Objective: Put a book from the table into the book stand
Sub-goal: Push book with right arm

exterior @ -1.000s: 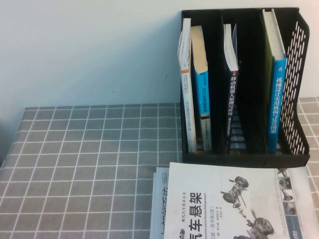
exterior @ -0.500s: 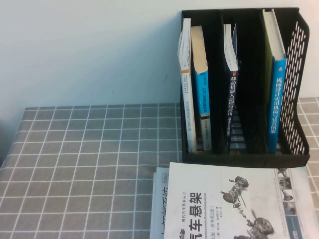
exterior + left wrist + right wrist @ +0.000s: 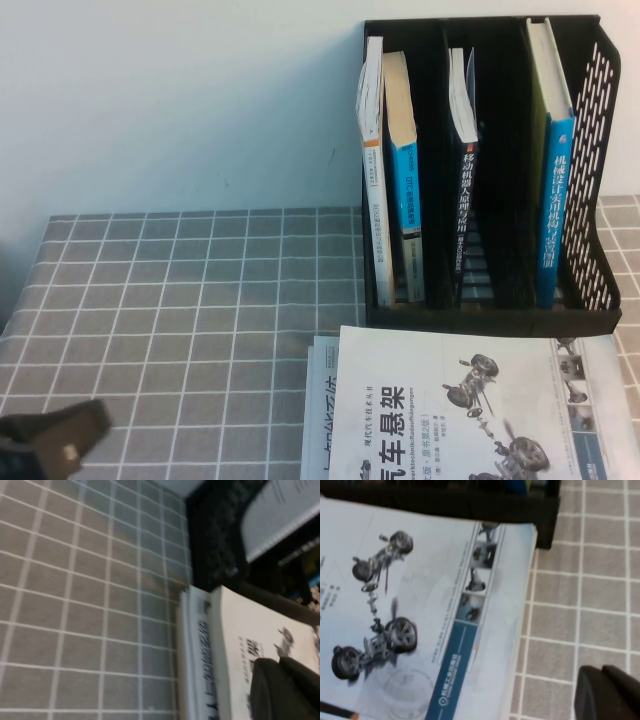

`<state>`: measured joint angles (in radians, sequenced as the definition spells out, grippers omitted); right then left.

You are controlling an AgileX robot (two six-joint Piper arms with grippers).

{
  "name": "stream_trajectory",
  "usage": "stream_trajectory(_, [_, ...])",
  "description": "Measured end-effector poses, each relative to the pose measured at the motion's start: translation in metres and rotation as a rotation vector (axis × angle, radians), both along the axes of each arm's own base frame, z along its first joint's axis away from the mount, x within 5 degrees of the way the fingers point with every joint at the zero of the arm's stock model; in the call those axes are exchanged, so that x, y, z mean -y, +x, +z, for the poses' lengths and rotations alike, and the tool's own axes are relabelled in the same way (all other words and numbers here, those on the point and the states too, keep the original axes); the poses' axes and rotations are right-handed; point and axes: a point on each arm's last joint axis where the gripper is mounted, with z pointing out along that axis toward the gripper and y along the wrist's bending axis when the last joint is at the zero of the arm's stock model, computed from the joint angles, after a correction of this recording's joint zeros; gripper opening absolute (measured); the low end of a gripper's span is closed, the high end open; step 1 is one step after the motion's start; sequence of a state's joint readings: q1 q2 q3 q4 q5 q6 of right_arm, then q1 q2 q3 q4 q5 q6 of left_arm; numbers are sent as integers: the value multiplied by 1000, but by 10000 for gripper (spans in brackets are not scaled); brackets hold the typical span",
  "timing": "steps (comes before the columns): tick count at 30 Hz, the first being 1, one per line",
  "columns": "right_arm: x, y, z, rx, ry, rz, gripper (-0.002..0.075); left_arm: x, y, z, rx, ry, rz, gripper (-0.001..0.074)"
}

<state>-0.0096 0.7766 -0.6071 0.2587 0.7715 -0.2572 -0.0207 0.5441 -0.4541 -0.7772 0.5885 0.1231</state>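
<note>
Left gripper (image 3: 62,440) high above the table's near-left corner, well left of the white book (image 3: 470,410), fingers' state unclear, right gripper (image 3: 607,692) just off that book's right edge, grip unreadable, book lying flat just before the black book stand (image 3: 590,180).

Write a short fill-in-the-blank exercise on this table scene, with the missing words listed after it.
1. The book stand has ____ compartments.
2. The top book lies flat on another book, in ____ of the stand.
3. The left gripper shows at the near ____ corner of the high view.
4. The right gripper hangs over the table, beside the top book's ____ edge.

Missing words: three; front; left; right
</note>
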Motion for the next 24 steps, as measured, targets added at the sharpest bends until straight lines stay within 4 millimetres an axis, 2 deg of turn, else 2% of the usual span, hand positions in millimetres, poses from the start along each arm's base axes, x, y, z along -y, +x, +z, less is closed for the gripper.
stream_trajectory(4, [-3,31,-25,-132,9,47,-3,13,16,-6,-60,-68,-145,-3])
stream_trajectory(8, [-2,55,-51,-226,10,41,-3,20,32,-13,-107,-135,-213,-3])
stream_trajectory(13, [-7,75,-78,-305,27,66,-3,25,48,-23,-157,-178,-264,-3])
stream_trajectory(18, [-25,87,-94,-314,54,131,-3,28,62,-35,-218,-223,-284,1])
stream_trajectory(22, [-45,94,-99,-280,82,162,-3,31,71,-42,-251,-272,-293,86])
stream_trajectory(24, [-54,96,-100,-270,98,174,-3,32,75,-45,-267,-304,-297,181])
